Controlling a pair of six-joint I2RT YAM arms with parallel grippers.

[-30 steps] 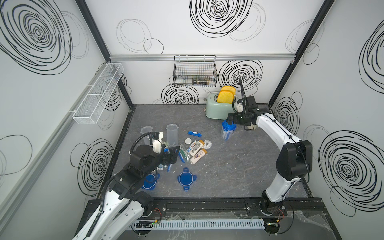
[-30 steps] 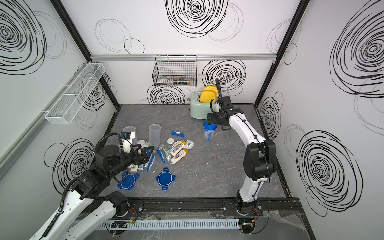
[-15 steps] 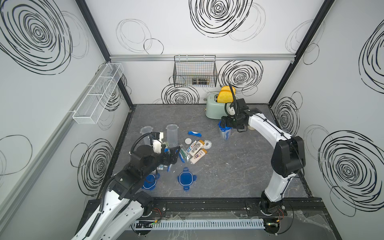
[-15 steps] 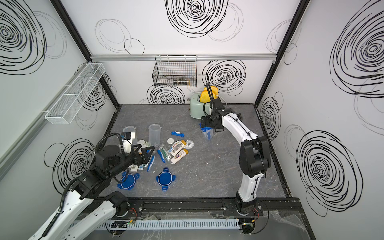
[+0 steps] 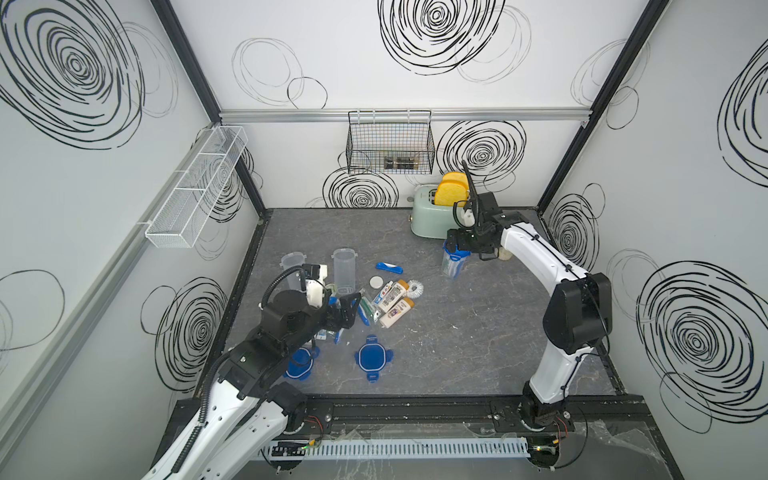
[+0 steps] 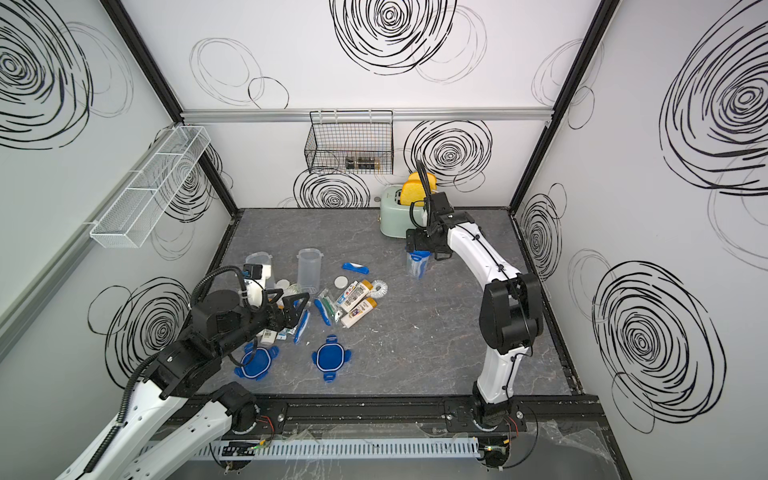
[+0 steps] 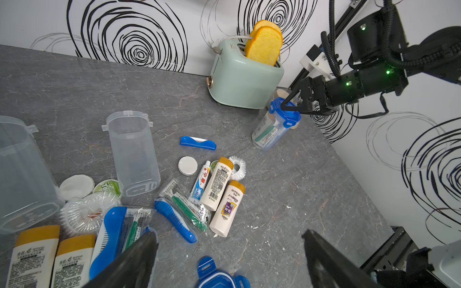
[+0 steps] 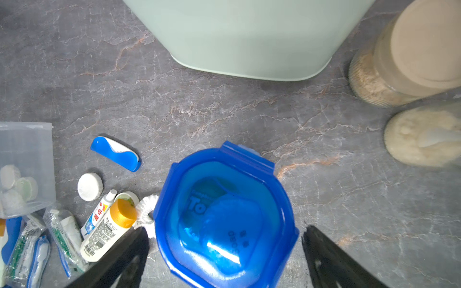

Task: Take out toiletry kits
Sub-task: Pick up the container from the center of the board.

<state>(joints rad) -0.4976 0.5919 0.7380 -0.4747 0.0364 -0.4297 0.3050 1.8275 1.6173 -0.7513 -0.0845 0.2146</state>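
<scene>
Our right gripper (image 8: 224, 233), jaws wide apart and gripping nothing, hangs near the toaster (image 7: 239, 82) over a closed clear container (image 7: 268, 134) with a blue lid (image 8: 224, 199); one kit sits inside. Our left gripper (image 7: 228, 235), equally spread and empty, hovers above loose toiletries on the table: cream bottles (image 7: 217, 184), toothpaste tube (image 7: 200, 182), round white tin (image 7: 187, 165).
</scene>
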